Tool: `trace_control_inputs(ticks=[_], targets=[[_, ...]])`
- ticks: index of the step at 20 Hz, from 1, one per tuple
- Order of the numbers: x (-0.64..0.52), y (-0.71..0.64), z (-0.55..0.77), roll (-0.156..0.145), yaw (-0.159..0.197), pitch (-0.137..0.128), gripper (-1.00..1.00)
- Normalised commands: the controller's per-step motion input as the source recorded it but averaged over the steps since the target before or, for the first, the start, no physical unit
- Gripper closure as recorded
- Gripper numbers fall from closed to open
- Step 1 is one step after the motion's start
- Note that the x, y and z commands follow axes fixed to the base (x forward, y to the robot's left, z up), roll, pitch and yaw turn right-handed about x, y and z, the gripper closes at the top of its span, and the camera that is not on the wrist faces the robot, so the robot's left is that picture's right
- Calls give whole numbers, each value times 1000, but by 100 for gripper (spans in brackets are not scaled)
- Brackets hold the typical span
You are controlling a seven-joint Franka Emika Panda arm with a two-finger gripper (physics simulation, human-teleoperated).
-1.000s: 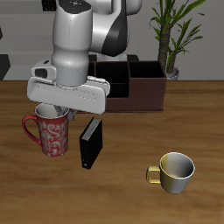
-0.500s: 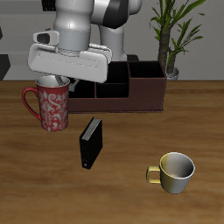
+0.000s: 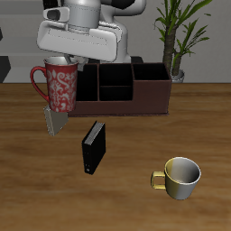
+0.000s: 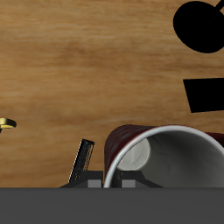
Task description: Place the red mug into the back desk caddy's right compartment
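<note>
The red mug [image 3: 60, 88] with its pale pattern hangs in the air, upright, with my gripper [image 3: 61, 65] shut on its rim. It is level with the end of the back desk caddy [image 3: 122, 101], a long maroon box, and slightly nearer the table's front edge. The caddy's wide end bay, the right compartment [image 3: 152, 79], lies at the box's other end, away from the mug. The wrist view shows the mug's red wall [image 4: 123, 142] and grey inside from close up, above the wooden table.
A black book [image 3: 93, 147] stands upright mid-table, also seen as the book [image 4: 82, 162] from the wrist. A cream mug [image 3: 180, 177] sits near the front edge. A small grey object [image 3: 56, 119] stands under the lifted mug. A potted plant [image 3: 179, 36] rises behind the caddy.
The gripper has risen with the red mug, carrying it off the table and back toward the caddy. The small grey object below it has come into view.
</note>
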Motion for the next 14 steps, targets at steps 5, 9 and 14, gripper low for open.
trace_control_inputs(ticks=[5, 9, 14], targets=[[-363, 101, 151, -19, 9, -33, 100], [-345, 124, 27, -52, 31, 42, 100], [-339, 147, -77, -40, 12, 62, 100]])
